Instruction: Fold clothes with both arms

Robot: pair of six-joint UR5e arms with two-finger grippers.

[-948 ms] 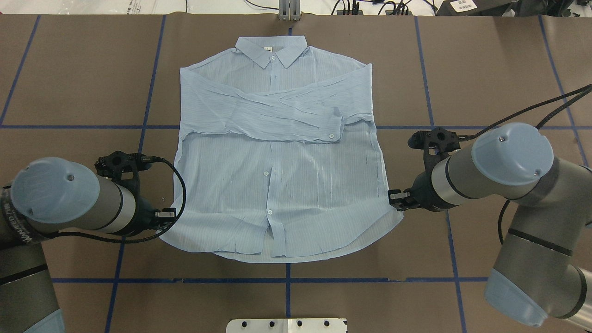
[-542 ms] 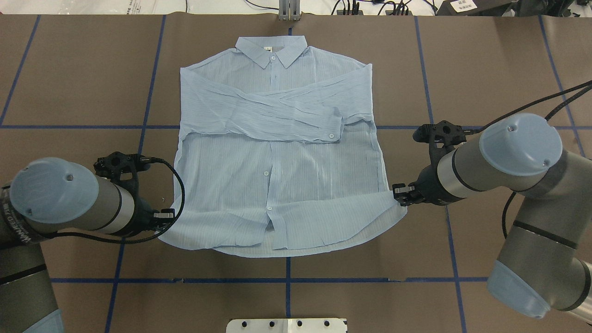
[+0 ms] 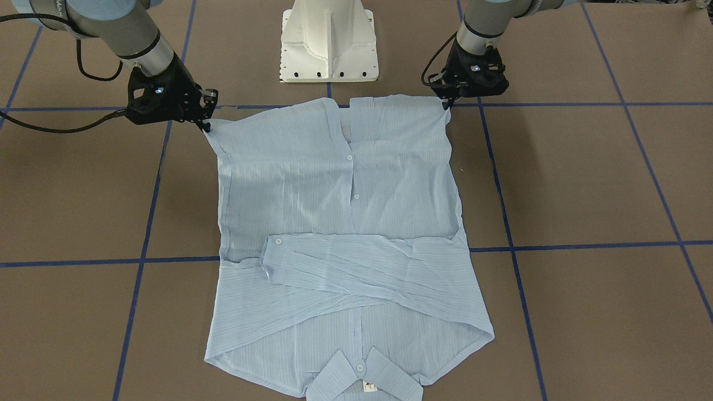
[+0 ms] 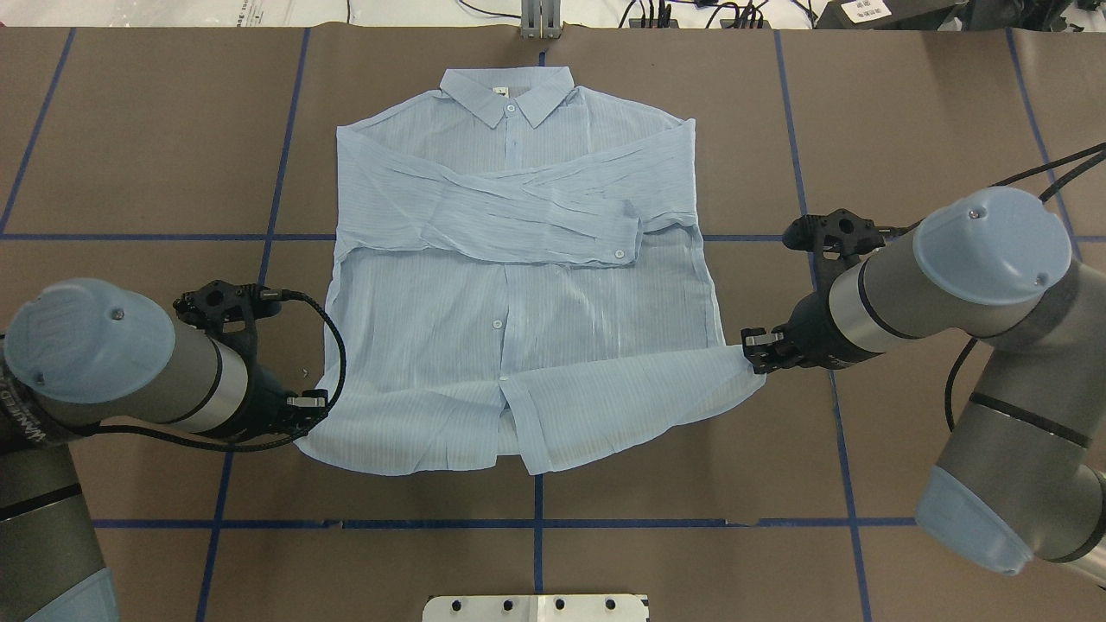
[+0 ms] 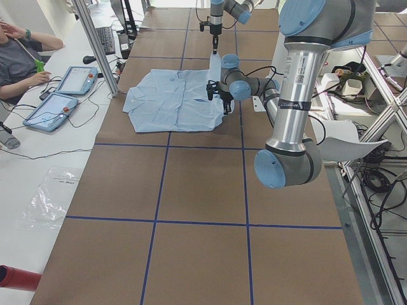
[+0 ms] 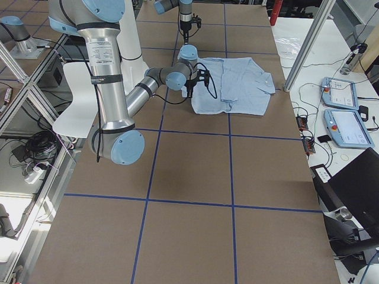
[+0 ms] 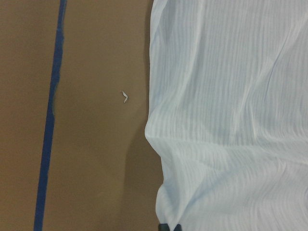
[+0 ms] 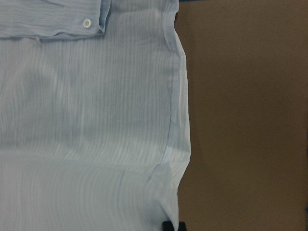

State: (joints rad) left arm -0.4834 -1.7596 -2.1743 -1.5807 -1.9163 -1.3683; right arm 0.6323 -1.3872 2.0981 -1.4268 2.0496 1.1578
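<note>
The right gripper (image 4: 750, 350) has its jaws pressed together on the hem corner of the shirt (image 4: 518, 285), on the side of the white pedestal base (image 3: 328, 42) that is the robot's right; the cloth runs straight out from the fingertips, and that corner hangs raised off the table (image 4: 907, 130); the left gripper (image 4: 313, 402) likewise pinches the opposite hem corner, on the base's other side and lower to the table; in both wrist views striped cloth reaches down to the dark fingertip at the bottom edge. Between the two corners the hem lies nearest the base, its edge sagging in a curve toward it; the front panel on the right gripper's side is pulled up into a loose flap that meets the button placket (image 4: 501, 345). Farther from the base the two sleeves (image 4: 518, 216) lie folded and crossed over the chest, one cuff with a white button (image 4: 619, 253) on top; the collar (image 4: 505, 91) with its small neck label (image 3: 369, 386) is the part farthest from the base. The shirt rests front-up on brown table covering crossed by blue tape lines (image 4: 536, 523). Well beyond the collar end, off the brown covering, a seated person (image 5: 19, 57) has two tablets (image 5: 51, 111) on a white desk.
</note>
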